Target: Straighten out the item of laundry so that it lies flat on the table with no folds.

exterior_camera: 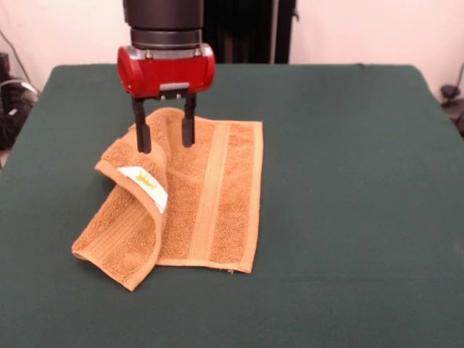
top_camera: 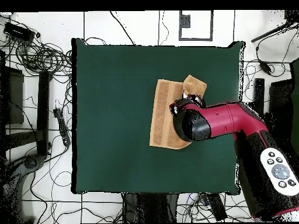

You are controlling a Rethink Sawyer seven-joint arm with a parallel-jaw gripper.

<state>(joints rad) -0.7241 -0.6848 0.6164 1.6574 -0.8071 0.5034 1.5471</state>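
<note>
The orange-tan towel (exterior_camera: 214, 196) lies left of centre on the green table (exterior_camera: 348, 159). Its right part lies flat, with a paler band running along it. Its left part is folded over onto itself, and the fold shows the white label (exterior_camera: 145, 185). My gripper (exterior_camera: 165, 136) hangs at a slight tilt over the towel's far left part. It is open, with the black fingertips (exterior_camera: 143, 139) well above the cloth and nothing between them. In the overhead view the towel (top_camera: 163, 114) shows with its folded flap (top_camera: 194, 86), and the red arm (top_camera: 222, 119) covers the gripper.
The table (top_camera: 111, 116) is much bigger than the towel, with bare green cloth on all sides of it. Cables and equipment (top_camera: 35, 55) lie on the floor around the table. The robot's dark pedestal (exterior_camera: 246, 29) stands behind the far edge.
</note>
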